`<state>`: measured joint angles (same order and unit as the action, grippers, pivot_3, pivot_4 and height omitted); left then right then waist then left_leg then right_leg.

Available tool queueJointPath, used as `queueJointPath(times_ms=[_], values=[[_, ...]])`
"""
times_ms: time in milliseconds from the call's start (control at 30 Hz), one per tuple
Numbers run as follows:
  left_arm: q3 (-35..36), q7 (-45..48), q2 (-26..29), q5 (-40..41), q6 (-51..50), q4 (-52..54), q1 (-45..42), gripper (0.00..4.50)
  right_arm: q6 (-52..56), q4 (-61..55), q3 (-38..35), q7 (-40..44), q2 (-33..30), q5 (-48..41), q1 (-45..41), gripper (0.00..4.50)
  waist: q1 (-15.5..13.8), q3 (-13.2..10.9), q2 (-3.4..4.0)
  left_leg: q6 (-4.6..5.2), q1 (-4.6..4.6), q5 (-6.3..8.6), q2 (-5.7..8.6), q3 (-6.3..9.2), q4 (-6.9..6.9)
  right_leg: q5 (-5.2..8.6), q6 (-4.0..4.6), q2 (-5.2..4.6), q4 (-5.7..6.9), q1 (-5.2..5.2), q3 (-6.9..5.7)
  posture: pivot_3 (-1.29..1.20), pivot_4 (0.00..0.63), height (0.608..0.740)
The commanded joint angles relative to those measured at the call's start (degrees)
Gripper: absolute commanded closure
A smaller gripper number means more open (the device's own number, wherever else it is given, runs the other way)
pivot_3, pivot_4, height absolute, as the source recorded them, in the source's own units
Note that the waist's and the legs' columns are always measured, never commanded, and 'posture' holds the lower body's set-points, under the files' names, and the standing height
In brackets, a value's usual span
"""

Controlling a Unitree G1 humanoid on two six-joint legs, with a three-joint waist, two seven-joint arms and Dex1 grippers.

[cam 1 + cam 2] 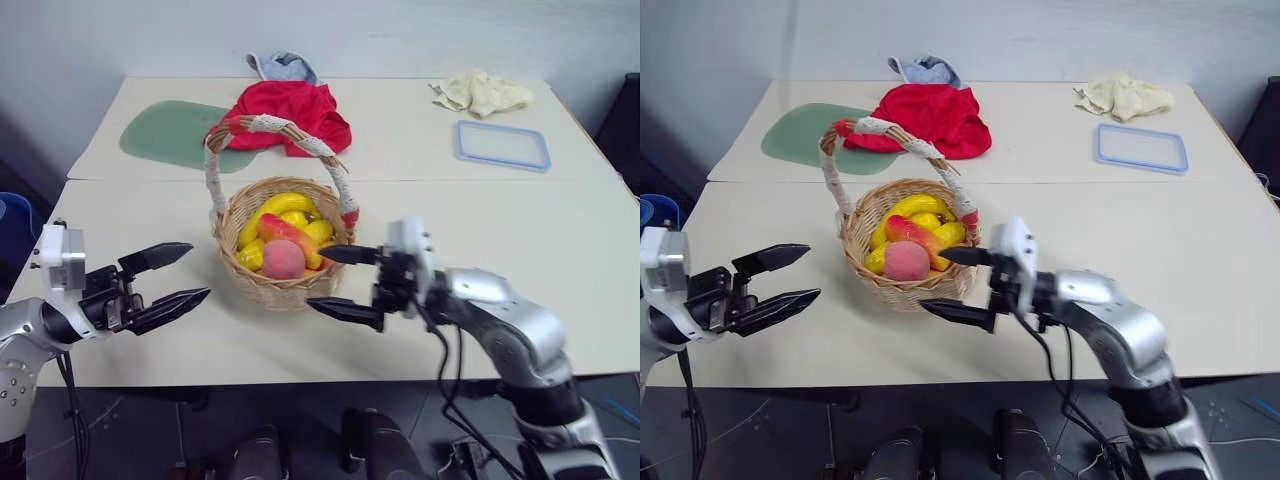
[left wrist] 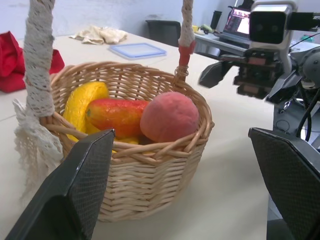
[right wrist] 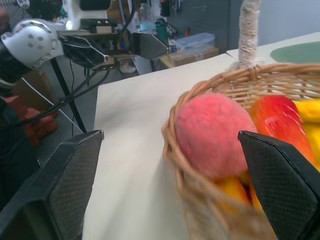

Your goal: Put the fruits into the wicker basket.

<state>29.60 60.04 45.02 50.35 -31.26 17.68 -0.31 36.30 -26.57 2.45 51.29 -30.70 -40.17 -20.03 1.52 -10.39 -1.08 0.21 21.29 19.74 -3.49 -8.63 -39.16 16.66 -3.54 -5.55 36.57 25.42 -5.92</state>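
the right gripper [image 1: 342,281] stands spread wide and empty, one finger by the rim of the wicker basket [image 1: 283,285], the other lower, just in front of its wall; no contact can be told. the left gripper [image 1: 168,279] is also spread with nothing between its fingers, well apart from the basket on its other side. inside the basket the peach [image 1: 283,259] sits at the near rim, leaning against the red-to-yellow mango [image 1: 293,236], both on top of yellow fruits [image 1: 283,206]. the basket rests on the table [image 1: 520,250], with a red cloth [image 1: 295,113] behind.
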Motion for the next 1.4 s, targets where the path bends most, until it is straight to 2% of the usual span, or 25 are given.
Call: queueJointPath(times_ms=[33, 200, 267, 333, 367, 433, 633, 800, 933, 1000, 1133, 1200, 1300, 1400], values=[[-0.7, 0.1, 0.2, 0.9, 0.4, 1.0, -1.9, 0.0, -2.5, 0.2, -6.3, 1.5, -3.5, -0.7, -0.2, 0.05, 0.0, 0.0, 0.0, 0.01, -0.03, -0.01, 0.01, -0.01, 0.0, 0.0, 0.0, 0.01, -0.1, -0.03, -0.01, 0.0, 0.15, 0.74], [-1.8, 1.2, 1.9, 0.1, 0.0, -1.4, -5.0, 0.0, -9.5, 12.0, -6.7, 5.7, -5.7, 4.3, -6.6, 0.05, 0.3, 0.0, -0.01, -0.05, -0.18, -0.05, -0.08, -0.18, 0.0, -0.07, 0.14, 0.11, -0.07, -0.04, -0.01, 0.0, 0.15, 0.74], [-2.1, 1.7, 2.2, -0.5, 0.3, -2.6, -5.7, 0.0, -10.8, 14.7, -5.5, 7.0, -4.7, 5.2, -8.7, 0.05, 0.2, 0.0, 0.03, -0.09, -0.16, -0.07, -0.1, -0.21, 0.01, -0.06, 0.17, 0.15, -0.05, 0.01, -0.01, 0.0, 0.15, 0.74], [-3.0, 1.6, 1.9, -1.1, 0.7, -3.4, -7.1, 0.0, -12.2, 19.6, -2.9, 7.9, -0.8, 6.1, -13.9, 0.05, 0.4, 0.0, 0.02, -0.12, -0.17, -0.09, -0.15, -0.21, 0.02, -0.06, 0.18, 0.16, -0.02, 0.04, -0.01, 0.0, 0.15, 0.74], [-3.4, 1.5, 1.7, -1.3, 0.8, -3.4, -7.6, 0.0, -13.3, 21.9, -1.6, 7.8, 1.2, 7.3, -16.1, 0.22, 0.4, 0.0, 0.03, -0.13, -0.17, -0.09, -0.18, -0.25, 0.02, -0.06, 0.18, 0.18, -0.01, 0.04, -0.02, 0.0, 0.15, 0.74], [-4.0, 1.2, 1.3, -1.3, 0.7, -2.9, -7.9, 0.0, -14.6, 25.4, 0.7, 8.4, 3.8, 9.4, -19.1, 0.62, 0.4, 0.0, 0.03, -0.15, -0.13, -0.11, -0.19, -0.3, 0.02, -0.06, 0.18, 0.19, 0.01, 0.09, -0.03, 0.0, 0.15, 0.74], [-4.2, 1.3, 1.6, -0.8, 0.3, -2.9, -8.1, 0.0, -14.3, 29.8, 3.8, 11.0, 7.5, 10.7, -23.4, 2.68, 0.0, 0.0, 0.03, -0.1, -0.03, -0.07, -0.12, -0.18, 0.01, -0.07, 0.17, 0.05, 0.28, 0.09, -0.03, 0.0, 0.15, 0.74], [-4.5, 1.3, 2.0, -0.6, -0.3, -3.1, -9.1, 0.0, -13.9, 28.9, 3.0, 12.1, 7.3, 10.4, -23.0, 4.33, 0.1, 0.0, 0.03, -0.07, -0.03, -0.07, -0.11, -0.21, -0.01, -0.08, 0.16, 0.04, 0.23, 0.08, -0.03, 0.0, 0.15, 0.74], [-6.4, 1.5, 1.2, -0.9, -0.2, -3.4, -10.7, 0.0, -13.7, 24.8, -0.3, 11.0, 3.2, 10.3, -20.6, 4.31, 0.0, 0.0, 0.03, -0.09, -0.04, -0.07, -0.12, -0.16, -0.01, -0.08, 0.16, 0.04, 0.29, 0.08, -0.06, 0.0, 0.15, 0.74], [-7.7, 1.8, 0.7, -1.0, -0.1, -3.8, -11.7, 0.0, -11.2, 20.3, -4.2, 9.1, 0.0, 8.2, -18.4, 4.31, -0.2, 0.0, 0.03, -0.09, 0.0, -0.07, -0.08, -0.16, -0.01, -0.08, 0.16, 0.03, 0.25, 0.08, -0.06, 0.0, 0.15, 0.74], [-10.4, 2.7, -0.5, -2.0, 0.7, -6.4, -14.5, 0.0, -4.1, 9.0, -16.0, 0.7, -3.6, 0.3, -10.5, 4.31, -0.9, 0.0, 0.02, -0.06, 0.06, -0.07, -0.06, -0.13, -0.02, -0.08, 0.15, 0.02, 0.16, 0.06, -0.09, 0.0, 0.15, 0.74], [-12.1, 3.7, -0.8, -2.6, 0.9, -7.8, -16.0, 0.0, -4.4, 6.1, -23.5, -2.4, -5.4, 0.0, -4.1, 4.31, -1.3, 0.0, 0.03, -0.08, 0.02, -0.07, -0.09, -0.16, -0.02, -0.08, 0.15, 0.06, 0.19, 0.06, -0.08, 0.0, 0.15, 0.74], [-14.2, 4.7, -1.7, -3.4, 1.1, -9.5, -18.9, 0.0, -5.2, 6.1, -32.3, -3.6, -9.0, 1.6, 4.7, 4.31, -1.6, 0.0, 0.03, -0.1, -0.06, -0.08, -0.06, -0.21, -0.01, -0.08, 0.15, 0.23, -0.04, 0.05, -0.08, 0.0, 0.15, 0.74], [-15.8, 5.6, -2.4, -3.8, 1.0, -11.1, -20.9, 0.0, -7.8, 10.2, -37.6, -5.4, -10.3, 2.2, 7.3, 4.31, -1.5, 0.0, 0.03, -0.01, -0.08, -0.13, 0.05, -0.32, -0.02, -0.08, 0.15, 0.22, -0.08, 0.02, -0.06, 0.0, 0.15, 0.74]])
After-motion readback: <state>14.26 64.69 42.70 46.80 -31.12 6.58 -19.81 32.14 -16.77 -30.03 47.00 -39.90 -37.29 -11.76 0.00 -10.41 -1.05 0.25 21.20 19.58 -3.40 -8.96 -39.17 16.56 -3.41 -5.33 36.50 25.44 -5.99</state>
